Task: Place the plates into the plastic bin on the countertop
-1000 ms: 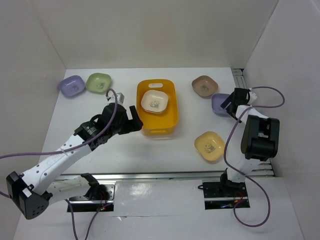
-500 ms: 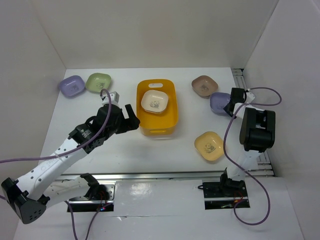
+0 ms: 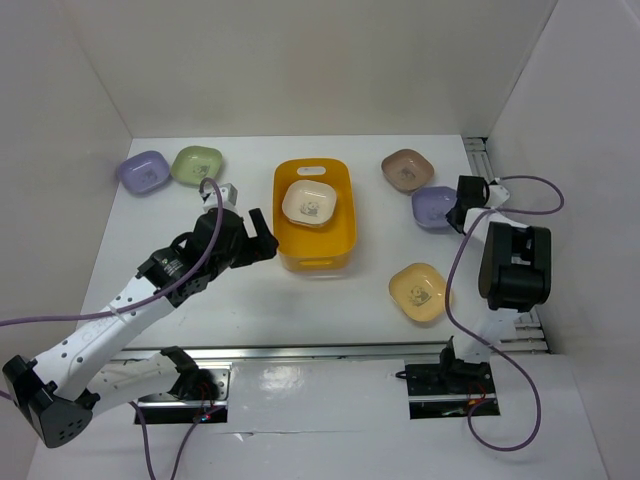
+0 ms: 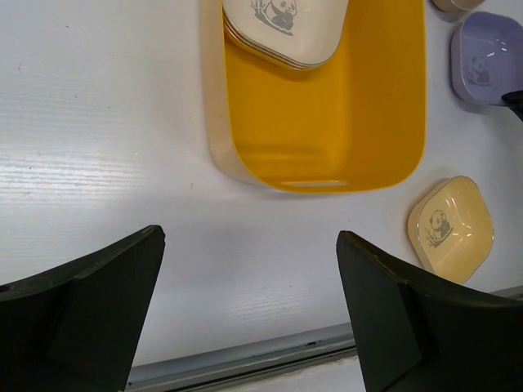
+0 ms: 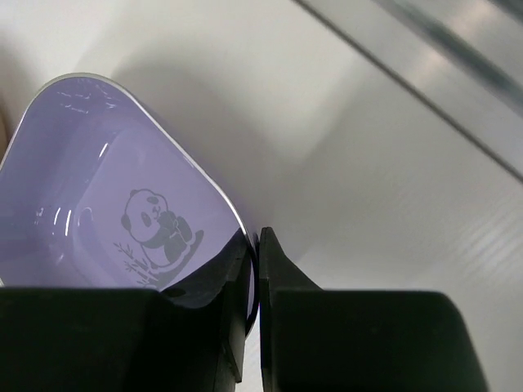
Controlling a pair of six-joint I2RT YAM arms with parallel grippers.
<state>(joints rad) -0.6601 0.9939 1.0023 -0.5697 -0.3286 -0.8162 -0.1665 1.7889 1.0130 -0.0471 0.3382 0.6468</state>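
Near the tabletop's (image 3: pixel 330 310) far-left corner, a small lilac rounded-square dish (image 3: pixel 142 170) sits just beside a matching green dish (image 3: pixel 196 165). The left claw (image 3: pixel 258 238) hangs spread wide and empty, just left of the rectangular yellow-orange plastic bin (image 3: pixel 315 262) at mid-tabletop. In the bin a cream dish (image 3: pixel 310 203) tops a stack (panda print at its centre). Toward the right edge lie a brown dish (image 3: pixel 408 170) and a pale yellow dish (image 3: pixel 420 290). Between them the right claw (image 5: pixel 255 245) pinches the rim of a second lilac dish (image 5: pixel 98 188), printed with a panda and bamboo.
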